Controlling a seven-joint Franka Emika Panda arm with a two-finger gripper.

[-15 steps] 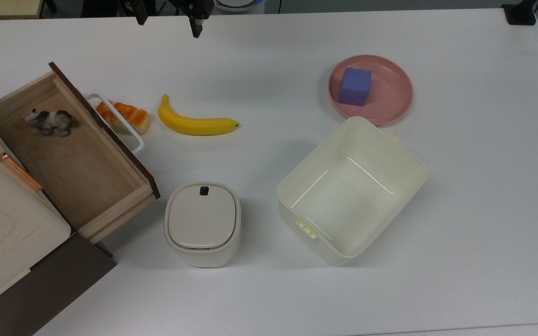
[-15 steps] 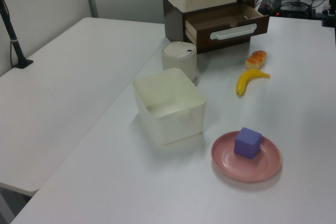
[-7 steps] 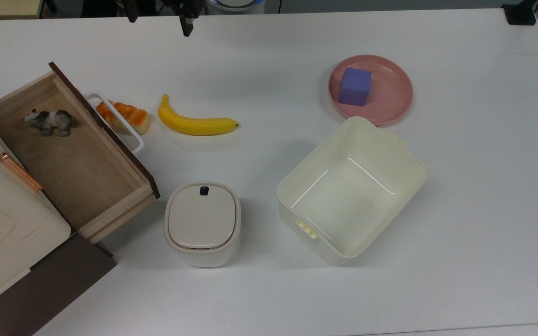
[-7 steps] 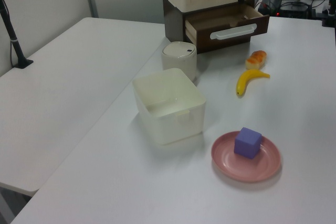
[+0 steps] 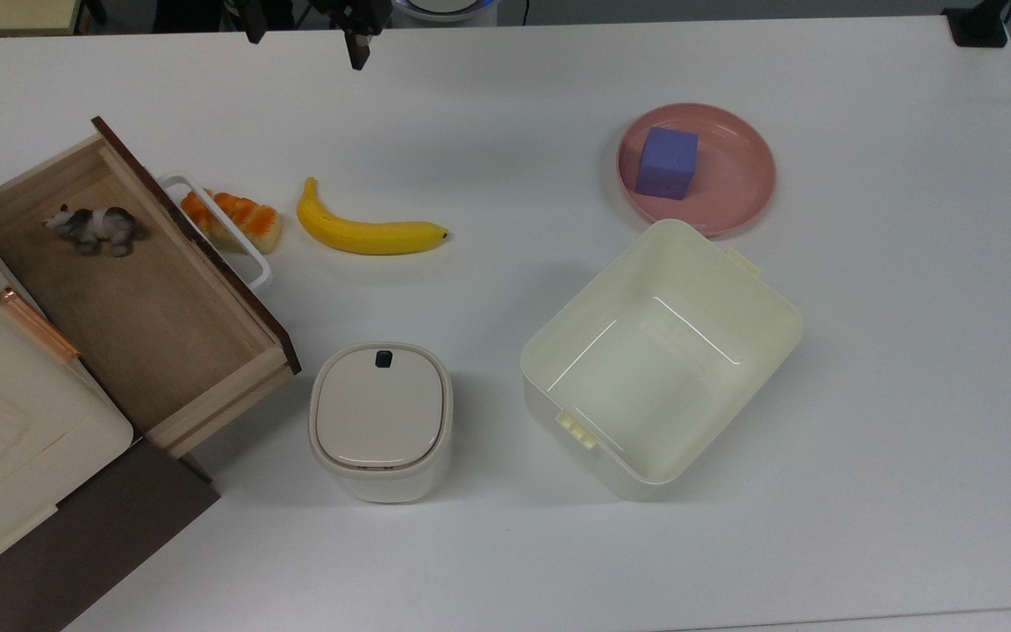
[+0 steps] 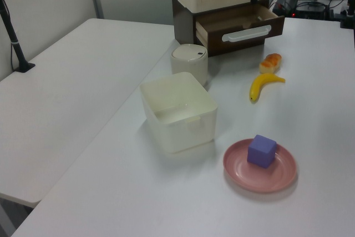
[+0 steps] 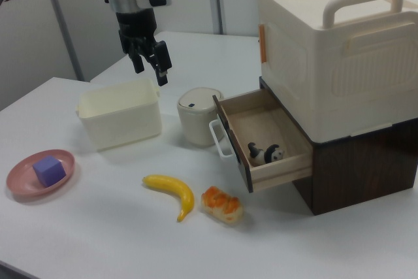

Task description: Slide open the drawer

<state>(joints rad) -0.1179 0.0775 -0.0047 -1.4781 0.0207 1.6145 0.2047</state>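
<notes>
Wooden drawer (image 5: 132, 290) unchanged, pulled out; end effector (image 7: 149, 65) spread wide, shifted slightly

Bright even overhead light, soft faint shadows, mild glare inside cream bin (image 5: 659, 351)

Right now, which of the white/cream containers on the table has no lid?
The cream bin beside the pink plate: its top is open. The small white container near the drawer is lidded.
</notes>
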